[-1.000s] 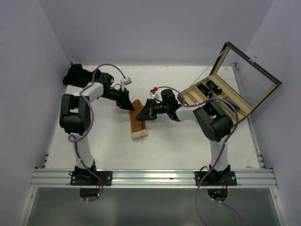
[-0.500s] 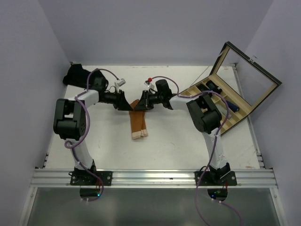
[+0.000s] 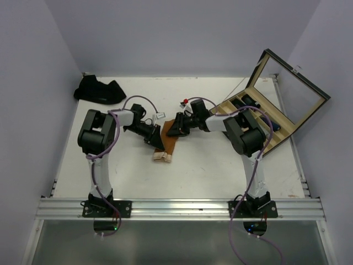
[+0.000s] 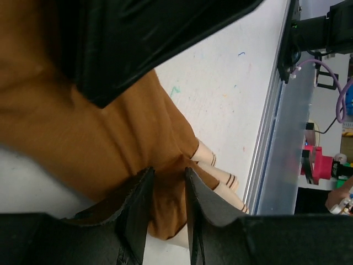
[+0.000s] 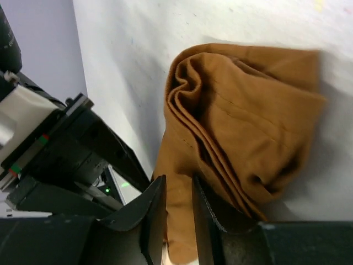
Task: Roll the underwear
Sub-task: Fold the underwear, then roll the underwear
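Closing in on the rust-orange underwear (image 3: 171, 144) from both sides at mid-table.

Nearest the bases, its pale cream waistband (image 3: 162, 157), ribbed with thin dark stripes, flat on the white table (image 3: 209, 171). Just beyond, soft matte orange cloth folded into a long strip, layered and creased. At its left edge, the left gripper (image 4: 168, 171), black fingers (image 4: 138, 210) set narrow, a fold of cloth showing between them with creases gathering at the tips. At the far end, the right gripper (image 5: 177, 179), likewise narrow, over the layered edge with cloth showing in the gap; hard to tell whether gripping it or only above it. Farther back, a dark cloth heap (image 3: 99, 90) at far left and a wooden compartment box (image 3: 248, 118) with raised glass lid at far right.
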`<move>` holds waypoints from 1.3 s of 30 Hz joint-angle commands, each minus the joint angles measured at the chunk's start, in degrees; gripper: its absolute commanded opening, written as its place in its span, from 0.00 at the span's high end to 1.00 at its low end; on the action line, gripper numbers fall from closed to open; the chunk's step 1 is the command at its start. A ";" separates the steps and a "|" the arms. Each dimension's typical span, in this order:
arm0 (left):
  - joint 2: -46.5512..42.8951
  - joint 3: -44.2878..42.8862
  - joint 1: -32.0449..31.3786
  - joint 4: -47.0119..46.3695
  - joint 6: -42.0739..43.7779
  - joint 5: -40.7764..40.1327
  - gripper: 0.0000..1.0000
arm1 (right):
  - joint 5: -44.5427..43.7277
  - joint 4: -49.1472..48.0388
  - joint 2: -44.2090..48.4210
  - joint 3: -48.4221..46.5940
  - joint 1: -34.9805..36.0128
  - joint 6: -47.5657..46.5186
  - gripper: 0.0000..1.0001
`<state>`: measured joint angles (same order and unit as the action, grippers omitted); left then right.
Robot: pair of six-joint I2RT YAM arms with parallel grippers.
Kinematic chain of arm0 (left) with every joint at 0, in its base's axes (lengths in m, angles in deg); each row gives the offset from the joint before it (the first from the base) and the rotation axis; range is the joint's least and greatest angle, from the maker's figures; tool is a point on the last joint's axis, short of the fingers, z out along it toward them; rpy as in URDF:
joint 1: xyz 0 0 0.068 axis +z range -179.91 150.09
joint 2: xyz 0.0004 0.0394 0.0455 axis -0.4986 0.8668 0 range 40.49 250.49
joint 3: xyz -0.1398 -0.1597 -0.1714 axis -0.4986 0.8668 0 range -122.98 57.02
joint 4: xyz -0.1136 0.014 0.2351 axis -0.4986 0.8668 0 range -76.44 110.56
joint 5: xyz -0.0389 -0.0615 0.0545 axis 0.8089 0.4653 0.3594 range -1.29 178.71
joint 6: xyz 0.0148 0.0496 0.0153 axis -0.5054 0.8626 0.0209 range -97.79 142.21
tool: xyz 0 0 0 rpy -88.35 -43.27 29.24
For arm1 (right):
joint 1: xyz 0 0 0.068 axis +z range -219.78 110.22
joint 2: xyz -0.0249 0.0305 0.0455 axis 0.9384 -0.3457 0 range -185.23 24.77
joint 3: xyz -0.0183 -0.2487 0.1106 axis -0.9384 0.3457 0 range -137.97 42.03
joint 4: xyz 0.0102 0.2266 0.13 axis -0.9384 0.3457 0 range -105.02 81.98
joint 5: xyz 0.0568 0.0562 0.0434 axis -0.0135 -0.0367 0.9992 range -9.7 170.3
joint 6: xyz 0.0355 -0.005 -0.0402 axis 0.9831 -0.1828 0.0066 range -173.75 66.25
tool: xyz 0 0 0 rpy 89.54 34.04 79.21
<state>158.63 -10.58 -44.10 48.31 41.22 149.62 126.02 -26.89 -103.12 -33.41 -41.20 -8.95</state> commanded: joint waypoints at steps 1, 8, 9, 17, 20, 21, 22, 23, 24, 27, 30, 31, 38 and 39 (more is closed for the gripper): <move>3.49 -4.21 0.66 1.99 3.31 -9.93 0.64 | -3.44 3.59 5.89 1.36 -0.72 0.48 0.69; -6.95 -8.17 1.89 4.90 14.30 -10.19 0.45 | -1.59 18.11 18.90 0.72 -1.95 -9.63 0.73; -10.19 -8.00 2.15 4.46 15.09 -10.97 0.43 | -1.77 18.82 20.22 3.34 -1.95 -9.73 0.75; -26.99 -1.05 -0.21 0.76 25.78 -21.60 0.42 | -1.24 12.15 22.17 16.81 -1.86 -2.71 0.79; -29.55 0.17 -3.45 2.95 34.30 -25.20 0.46 | -0.99 9.34 18.41 16.20 -1.60 1.76 0.83; -30.69 0.88 -4.34 2.96 36.00 -26.00 0.47 | -0.19 8.20 17.17 15.07 -1.33 3.44 0.84; -31.48 1.75 -5.31 2.70 37.84 -26.62 0.48 | 0.16 6.97 15.94 14.45 -1.24 4.94 0.85; -32.27 3.85 -7.06 2.09 41.51 -27.85 0.49 | 0.86 6.00 13.75 13.83 -0.90 7.65 0.86; -33.76 4.92 -8.12 1.65 43.47 -28.64 0.49 | 1.22 5.03 12.94 12.44 -0.28 8.63 0.86; -36.66 8.95 -11.90 -0.81 50.32 -31.46 0.46 | 1.31 2.92 10.83 10.41 0.69 12.24 0.87; -38.16 11.33 -14.19 -1.96 56.83 -32.86 0.44 | 0.87 1.07 10.74 10.05 1.30 15.05 0.87; -38.34 11.60 -15.24 -1.87 58.32 -33.56 0.44 | 0.69 0.81 10.91 10.05 1.39 15.84 0.88; -38.34 14.15 -19.19 1.02 71.68 -37.25 0.48 | -0.01 -0.16 11.27 10.23 3.41 19.18 0.87; -37.99 14.33 -19.64 1.29 72.48 -37.78 0.49 | -0.18 -0.07 10.83 9.96 4.20 19.54 0.87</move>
<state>121.26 2.58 -62.29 49.62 104.67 114.34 124.99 -24.64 -93.05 -22.00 -38.60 7.05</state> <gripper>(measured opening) 0.521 0.127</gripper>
